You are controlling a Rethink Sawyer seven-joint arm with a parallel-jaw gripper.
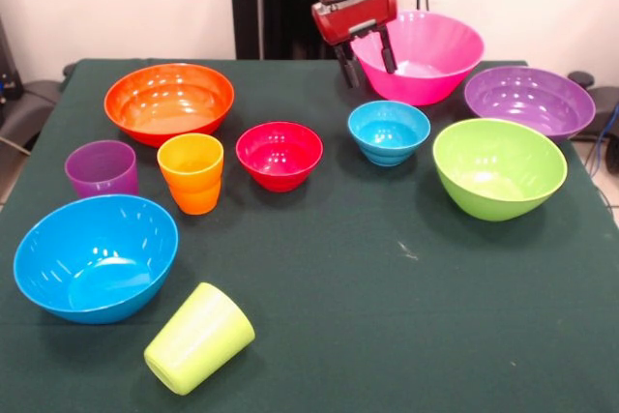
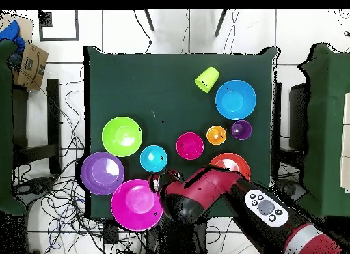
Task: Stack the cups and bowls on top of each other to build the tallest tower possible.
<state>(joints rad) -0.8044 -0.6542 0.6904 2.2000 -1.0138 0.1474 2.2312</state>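
Currently spread over a dark green worktop (image 1: pixel 387 316): nine bowls and cups standing apart, none stacked, plus one cup toppled. Upper centre of the front view: red and black end effector (image 1: pixel 368 61), two dark fingers parted and empty, hanging at the left rim of the big pink bowl (image 1: pixel 426 60), one finger over the rim, the other outside. Right of that, purple bowl (image 1: pixel 529 101); below it, lime green bowl (image 1: pixel 499 167), tilted slightly. Centre: small ridged light blue bowl (image 1: pixel 389 132) and small red bowl (image 1: pixel 280 155), side by side, apart. Upper left: wide orange bowl (image 1: pixel 169 102). Below it, upright ridged orange cup (image 1: pixel 191 172), with translucent purple cup (image 1: pixel 102 169) to its left. Lower left: large blue bowl (image 1: pixel 95 256). Bottom, left of centre: lime green cup (image 1: pixel 199 338) lying on its side, mouth toward upper right. Seen from overhead: arm (image 2: pixel 225 193) reaching from lower right, covering part of the orange bowl.
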